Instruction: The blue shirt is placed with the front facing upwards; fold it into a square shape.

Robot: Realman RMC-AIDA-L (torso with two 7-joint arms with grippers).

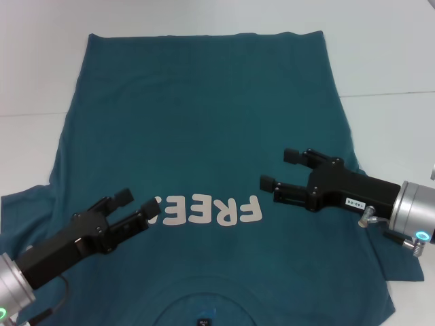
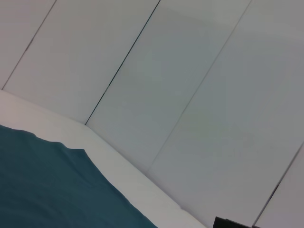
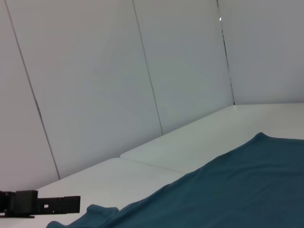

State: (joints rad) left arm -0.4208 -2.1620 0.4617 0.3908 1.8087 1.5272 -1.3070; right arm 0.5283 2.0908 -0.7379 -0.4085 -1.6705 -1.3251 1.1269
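The shirt (image 1: 204,156) lay flat and front-up on the white table (image 1: 380,61), its long axis running straight away from the robot: collar and small dark neck label (image 1: 203,321) at the near edge, straight hem at the far edge. The white block lettering (image 1: 211,212) across the chest therefore read upside down in the head view. The cloth was a matte teal-blue knit, mostly smooth with a few soft ripples, the body widening toward the near side where the short sleeves spread out to both sides. The left gripper (image 1: 139,208) hovered over the chest near the lettering's left end, its black fingers apart with nothing between them. The right gripper (image 1: 283,170) hung over the shirt's right half, just beyond the lettering's right end, its jaws likewise spread and empty. Pale wall panels (image 3: 95,85) with thin dark seams stood behind the table.
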